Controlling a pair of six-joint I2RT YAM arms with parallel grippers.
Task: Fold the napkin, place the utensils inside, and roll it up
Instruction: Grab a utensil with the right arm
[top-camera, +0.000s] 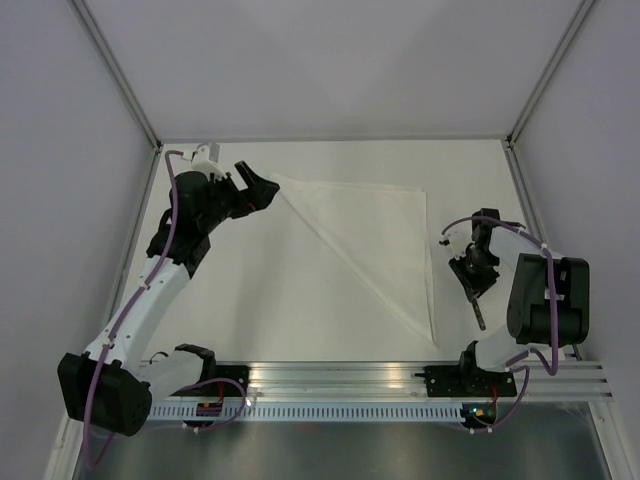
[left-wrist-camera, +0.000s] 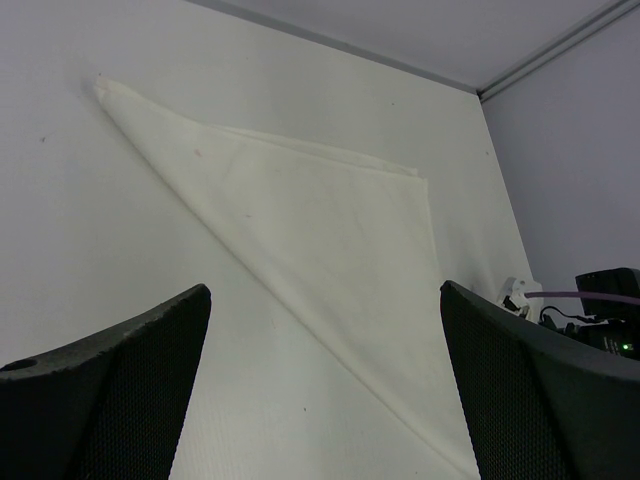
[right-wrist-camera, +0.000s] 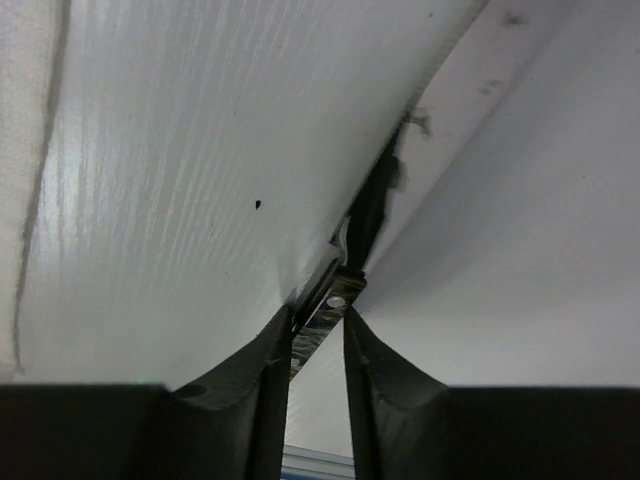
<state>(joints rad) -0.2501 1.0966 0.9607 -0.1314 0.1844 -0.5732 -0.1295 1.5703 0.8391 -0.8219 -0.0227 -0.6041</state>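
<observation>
The napkin (top-camera: 385, 235) lies flat on the table, folded into a white triangle whose long edge runs from far left to near right. It also shows in the left wrist view (left-wrist-camera: 330, 230). My left gripper (top-camera: 258, 185) is open and empty by the napkin's far-left corner, its jaws wide apart (left-wrist-camera: 325, 288). My right gripper (top-camera: 472, 285) is right of the napkin, shut on the knife (top-camera: 480, 312). In the right wrist view the fingers (right-wrist-camera: 270, 360) pinch the dark handle, and the silver blade sticks out beyond them.
A metal rail (top-camera: 340, 380) runs along the near edge between the arm bases. Grey walls and frame posts (top-camera: 120, 75) enclose the table at the back and sides. The napkin's edge (right-wrist-camera: 25, 150) shows at the left of the right wrist view.
</observation>
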